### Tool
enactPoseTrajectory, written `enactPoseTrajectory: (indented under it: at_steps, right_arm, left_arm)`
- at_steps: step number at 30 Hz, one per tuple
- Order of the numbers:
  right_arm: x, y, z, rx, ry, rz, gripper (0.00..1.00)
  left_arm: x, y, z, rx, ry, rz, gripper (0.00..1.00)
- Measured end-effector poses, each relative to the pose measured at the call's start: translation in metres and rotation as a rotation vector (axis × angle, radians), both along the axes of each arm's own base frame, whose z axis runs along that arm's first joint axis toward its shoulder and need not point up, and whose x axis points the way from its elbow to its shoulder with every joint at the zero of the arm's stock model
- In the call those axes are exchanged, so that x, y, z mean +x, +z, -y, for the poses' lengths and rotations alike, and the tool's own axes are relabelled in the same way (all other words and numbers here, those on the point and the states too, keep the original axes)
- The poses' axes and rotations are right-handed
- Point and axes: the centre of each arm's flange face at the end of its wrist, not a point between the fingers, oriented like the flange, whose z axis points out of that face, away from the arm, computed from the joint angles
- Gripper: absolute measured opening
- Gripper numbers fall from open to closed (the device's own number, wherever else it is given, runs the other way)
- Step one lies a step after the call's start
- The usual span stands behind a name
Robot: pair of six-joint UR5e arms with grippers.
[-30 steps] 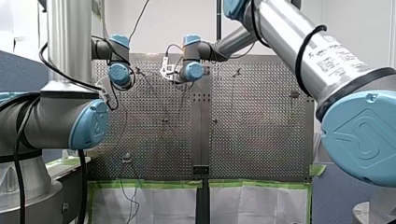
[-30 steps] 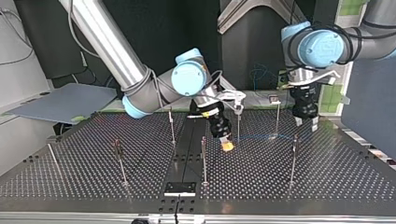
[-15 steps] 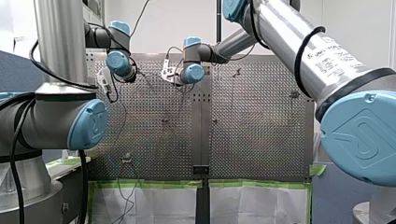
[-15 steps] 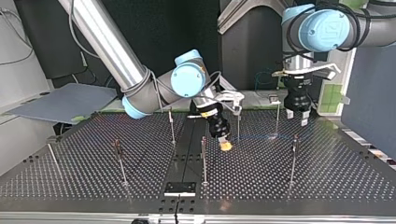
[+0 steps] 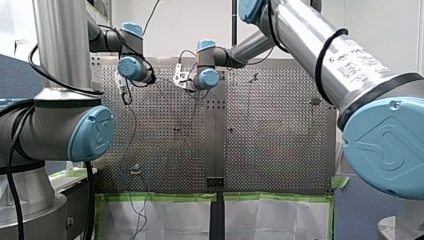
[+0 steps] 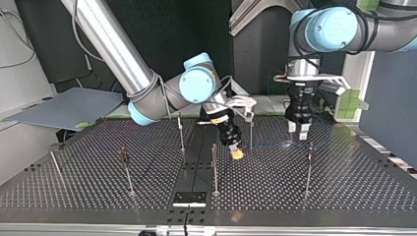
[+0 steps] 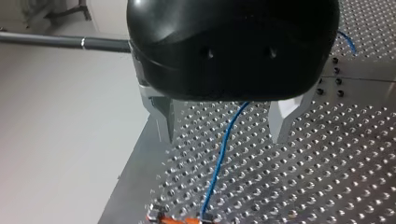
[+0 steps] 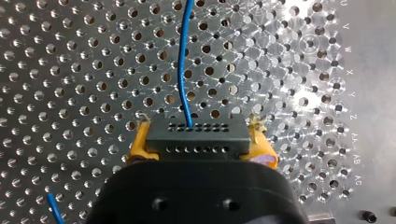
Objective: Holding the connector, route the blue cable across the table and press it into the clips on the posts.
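Right pincer (image 8: pixel 199 134) clamps the connector (image 8: pixel 196 143); blue cable (image 7: pixel 215 172) lies beneath spread left pincer (image 7: pixel 222 138).

My left arm (image 6: pixel 339 29) has swung toward the top view's left. A second ago its pincer (image 6: pixel 298 131) hung to the right of the clip post (image 6: pixel 309 167). It lifted a little, then moved further left, nearer the middle of the tabletop (image 6: pixel 344 191). In the front view its blue wrist joint (image 5: pixel 132 68) has slid rightward and slightly up, closer to my right arm (image 5: pixel 207 77).
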Motion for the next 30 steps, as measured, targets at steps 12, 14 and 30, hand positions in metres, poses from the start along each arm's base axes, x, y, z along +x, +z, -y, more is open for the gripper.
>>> enactPoseTrajectory:
  at_steps: [12,14,30]
  right_arm:
    - [0.000,0.000,0.000,0.000,0.000,0.001,0.00]
    - [0.000,0.000,0.001,0.000,-0.001,0.001,0.00]
    - [-0.003,0.000,0.005,-0.001,-0.006,0.000,0.00]
  left_arm:
    - [0.033,-0.005,0.012,0.102,0.032,0.060,1.00]
    - [0.040,-0.006,0.013,0.113,0.048,0.065,1.00]
    - [0.070,-0.036,0.020,0.114,0.060,0.043,0.80]
